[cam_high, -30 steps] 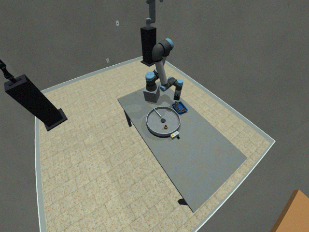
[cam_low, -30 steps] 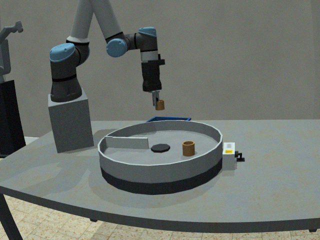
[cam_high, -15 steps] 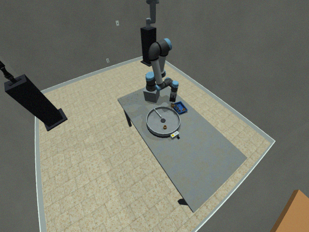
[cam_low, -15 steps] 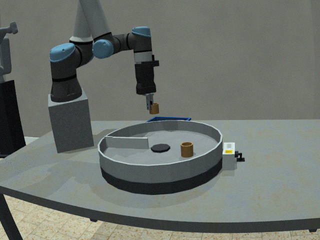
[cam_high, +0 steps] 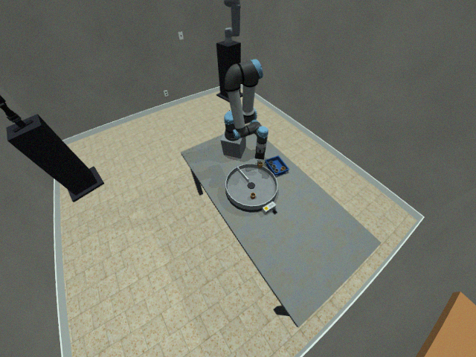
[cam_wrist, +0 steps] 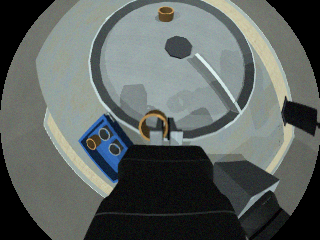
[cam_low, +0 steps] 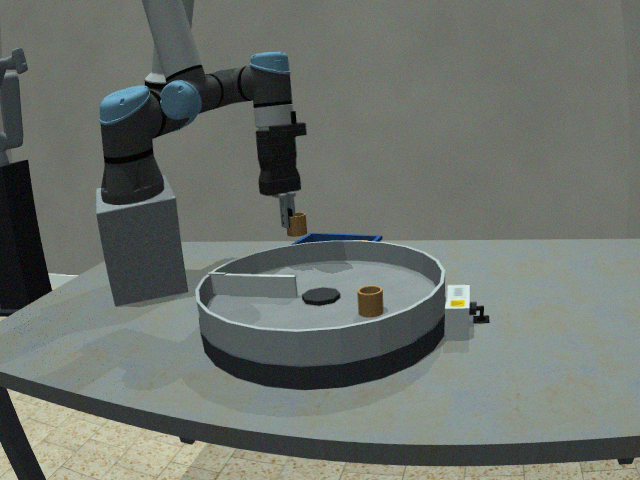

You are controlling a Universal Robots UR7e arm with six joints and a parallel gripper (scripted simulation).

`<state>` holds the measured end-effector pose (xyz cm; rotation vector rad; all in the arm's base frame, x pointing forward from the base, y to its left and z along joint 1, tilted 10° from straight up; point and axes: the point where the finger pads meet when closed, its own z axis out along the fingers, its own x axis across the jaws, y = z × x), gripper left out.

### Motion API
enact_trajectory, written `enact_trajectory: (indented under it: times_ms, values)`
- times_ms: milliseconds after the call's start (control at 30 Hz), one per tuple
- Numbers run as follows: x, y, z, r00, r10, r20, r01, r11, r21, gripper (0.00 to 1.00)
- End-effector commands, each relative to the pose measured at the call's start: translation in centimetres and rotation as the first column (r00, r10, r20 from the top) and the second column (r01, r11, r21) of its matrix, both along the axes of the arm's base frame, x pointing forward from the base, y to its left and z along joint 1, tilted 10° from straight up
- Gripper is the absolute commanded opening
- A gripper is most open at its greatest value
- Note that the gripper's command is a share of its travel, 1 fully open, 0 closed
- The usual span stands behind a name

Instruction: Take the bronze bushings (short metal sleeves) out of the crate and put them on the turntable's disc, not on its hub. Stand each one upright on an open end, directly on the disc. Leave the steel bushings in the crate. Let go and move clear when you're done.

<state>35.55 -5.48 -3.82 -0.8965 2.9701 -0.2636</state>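
My gripper (cam_high: 259,161) (cam_low: 287,223) (cam_wrist: 165,124) is shut on a bronze bushing (cam_high: 259,165) (cam_low: 298,224) (cam_wrist: 143,123), pinching its wall, with the open end up. It hangs above the far rim of the turntable, between the blue crate (cam_high: 274,158) (cam_low: 341,237) (cam_wrist: 102,122) and the disc (cam_high: 263,179) (cam_low: 403,286) (cam_wrist: 134,60). A second bronze bushing (cam_high: 253,196) (cam_low: 370,301) (cam_wrist: 166,12) stands upright on the disc, beside the dark hub (cam_high: 251,185) (cam_low: 321,296) (cam_wrist: 178,46). Bushings lie in the crate; at least one is bronze.
A raised grey rim surrounds the disc, and a straight fence bar (cam_high: 243,173) (cam_low: 253,285) (cam_wrist: 216,80) runs from the rim toward the hub. A white control box (cam_high: 268,207) (cam_low: 458,311) sits against the turntable. The arm's grey pedestal (cam_high: 233,146) (cam_low: 142,242) stands behind.
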Motion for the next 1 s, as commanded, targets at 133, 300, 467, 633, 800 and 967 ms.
enact_trajectory:
  times_ms: [133, 300, 467, 633, 800, 967]
  values:
    - [-1.1, -3.5, 0.5, 1.0, 0.003, 0.003, -0.003, 1.0, 0.003, 0.0]
    - [-1.4, -4.4, 0.6, 1.0, 0.003, 0.003, -0.003, 1.0, 0.003, 0.0]
    - [-1.8, -5.6, 0.8, 1.0, 0.003, 0.003, -0.003, 1.0, 0.003, 0.0]
    - [-2.1, -6.6, 0.9, 1.0, 0.003, 0.003, -0.003, 1.0, 0.003, 0.0]
    - [-2.2, -7.1, 0.9, 1.0, 0.003, 0.003, -0.003, 1.0, 0.003, 0.0]
    - [-2.4, -7.6, 1.0, 1.0, 0.003, 0.003, -0.003, 1.0, 0.003, 0.0]
